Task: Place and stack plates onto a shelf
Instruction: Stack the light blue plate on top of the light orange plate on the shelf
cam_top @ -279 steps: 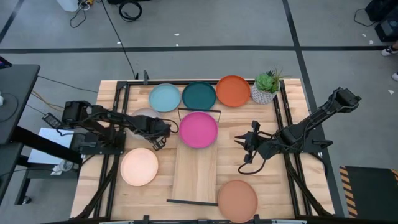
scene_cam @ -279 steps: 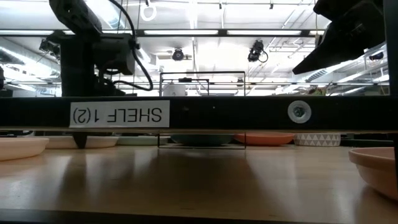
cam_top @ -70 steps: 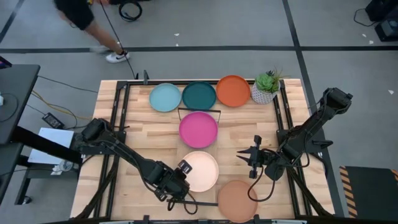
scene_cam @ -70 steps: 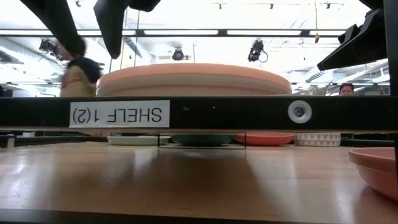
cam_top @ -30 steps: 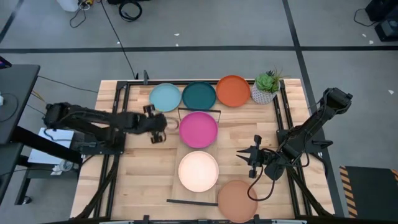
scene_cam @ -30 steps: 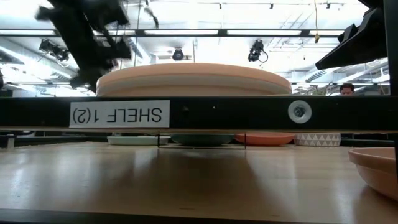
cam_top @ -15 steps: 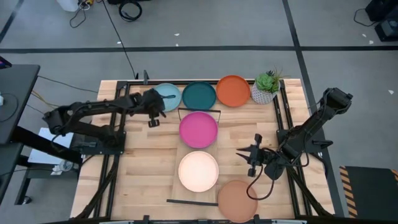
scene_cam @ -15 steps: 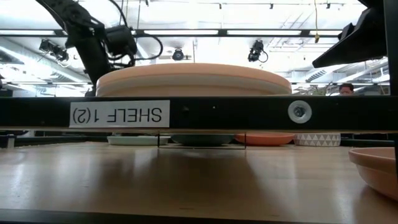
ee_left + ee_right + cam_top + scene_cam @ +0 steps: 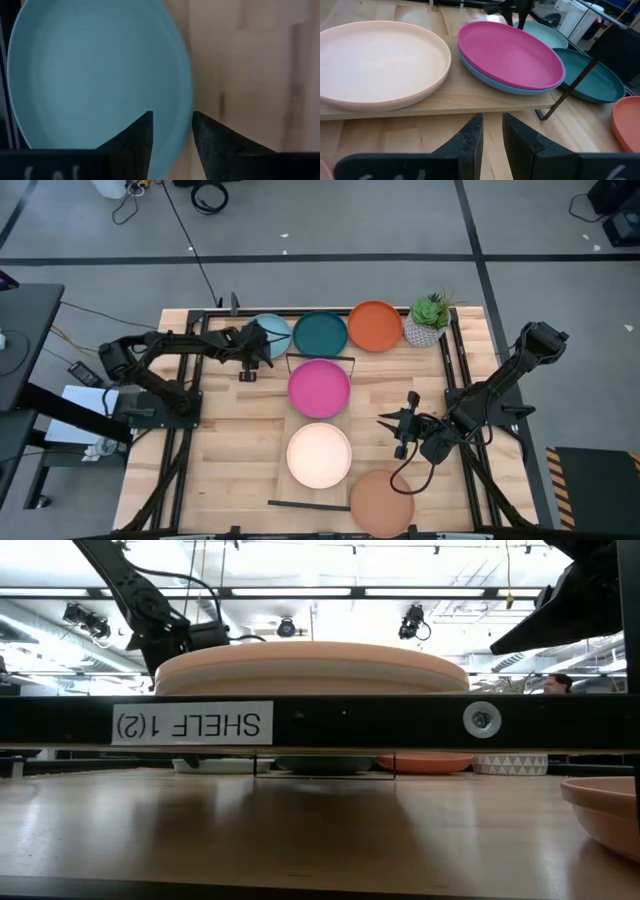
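Note:
The shelf [image 9: 318, 420] is a light-wood board running from far to near at the table's middle. A magenta plate [image 9: 319, 388] lies on its far half, on top of a blue plate [image 9: 512, 89]. A cream plate [image 9: 319, 455] lies on its near half. My left gripper [image 9: 172, 122] stands open above the near-left rim of the light blue plate [image 9: 272, 330], fingers pointing down; whether they touch it, I cannot tell. My right gripper [image 9: 396, 423] hovers open, right of the shelf, holding nothing.
A dark teal plate [image 9: 320, 333], an orange plate [image 9: 375, 325] and a potted plant [image 9: 428, 320] line the far edge. A terracotta plate [image 9: 381, 502] lies at the near edge, right of the shelf. Black frame rails [image 9: 195, 380] run along the table's sides.
My left gripper has swung from the table's left-middle toward the far edge and now stands over the light blue plate. My right gripper has edged slightly toward the near edge. The cream plate has moved from the table left of the shelf onto the shelf's near half; the other plates have stayed where they were.

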